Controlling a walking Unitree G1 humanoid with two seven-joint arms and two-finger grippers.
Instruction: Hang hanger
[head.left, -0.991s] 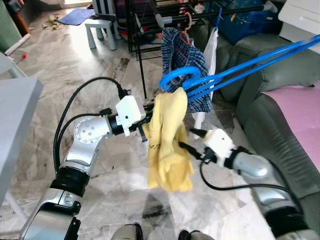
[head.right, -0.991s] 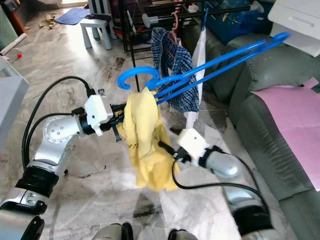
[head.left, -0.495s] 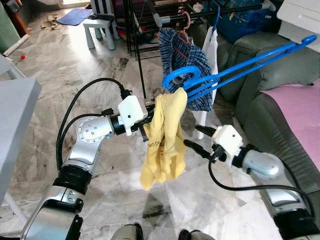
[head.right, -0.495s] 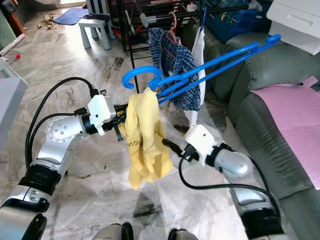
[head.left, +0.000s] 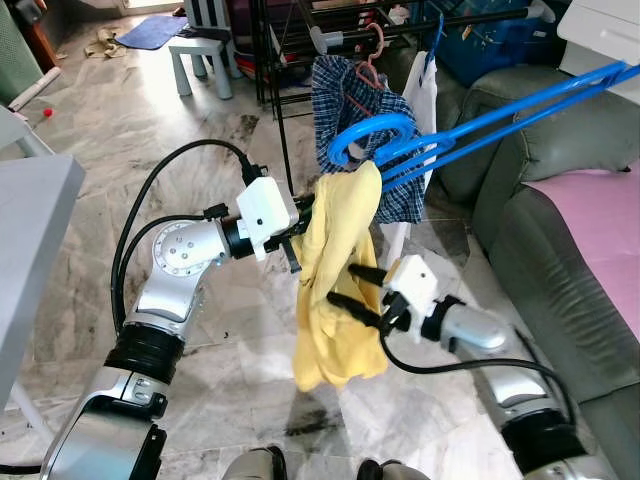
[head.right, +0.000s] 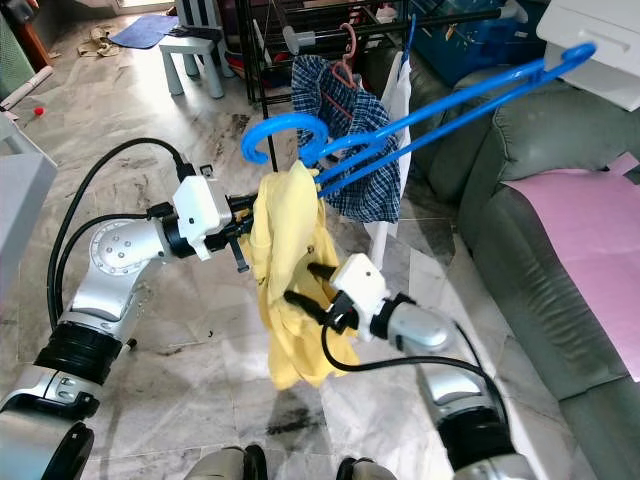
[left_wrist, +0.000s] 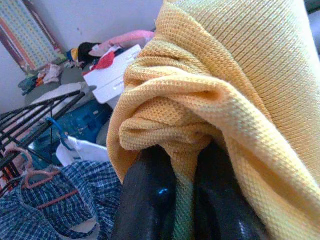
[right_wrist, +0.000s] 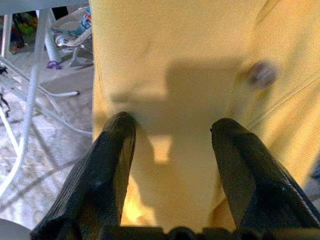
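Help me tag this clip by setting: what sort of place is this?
Most likely a lived-in home living room used for drying laundry: a grey sofa, a black drying rack with a checked shirt hanging on it, and a marble tile floor.

You can't see the left gripper's (head.left: 300, 235) fingertips from the head views; the yellow shirt (head.left: 335, 270) covers them. In its wrist view the cloth bunches over both fingers (left_wrist: 150, 200), so their tips stay hidden. The blue hanger (head.left: 480, 115) runs out past the right edge of the left eye view, its far end cut off. The shirt's collar hides where the hanger enters it. The drying rack (head.left: 290, 60) is cut off by the top edge.
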